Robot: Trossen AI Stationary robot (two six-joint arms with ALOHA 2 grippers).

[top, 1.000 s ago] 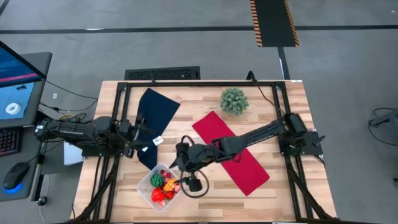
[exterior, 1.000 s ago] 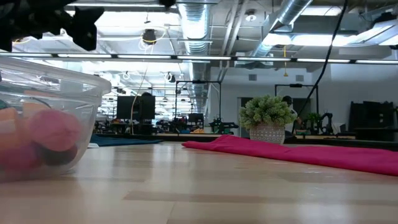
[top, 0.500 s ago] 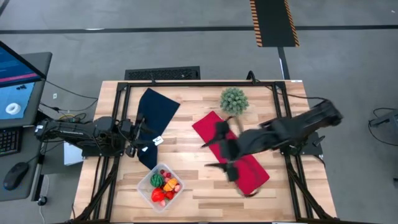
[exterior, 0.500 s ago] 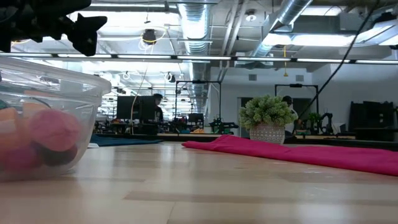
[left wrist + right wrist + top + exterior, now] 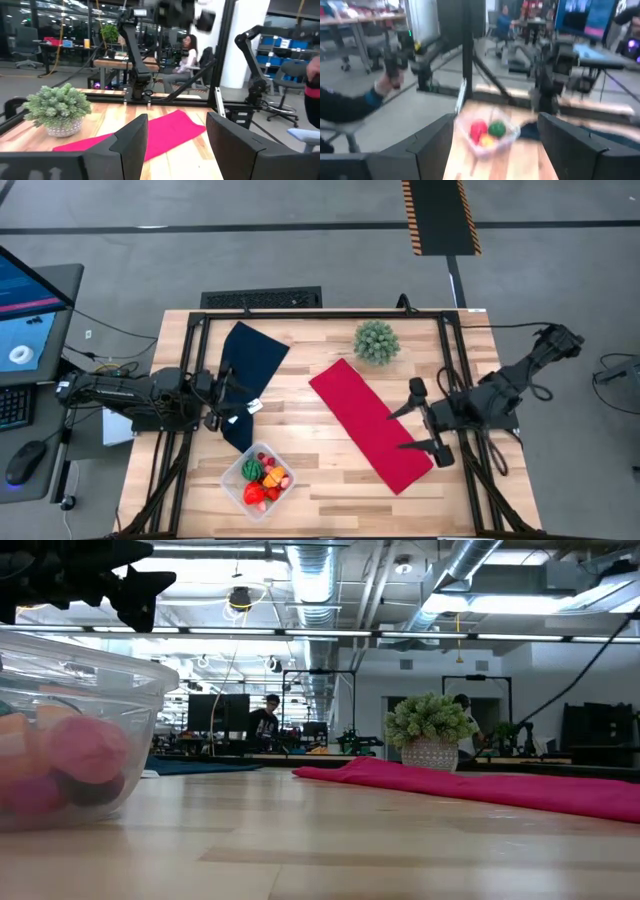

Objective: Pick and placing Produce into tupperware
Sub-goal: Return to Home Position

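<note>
Several red, orange, green toy produce (image 5: 262, 476) fill clear plastic tupperware (image 5: 230, 478), edge-cropped in low view. Left gripper (image 5: 176, 130), right gripper (image 5: 428, 420): fingers spread, empty.

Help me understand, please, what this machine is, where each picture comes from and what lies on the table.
Two robot arms work at a wooden table. One camera looks straight down, one sits at table height, one rides on each wrist. The left gripper waits by a blue cloth; the right gripper hangs beside the red cloth. Both are open and hold nothing. The toy produce lies in the clear tupperware near the left arm. A small plant stands near the red cloth.
</note>
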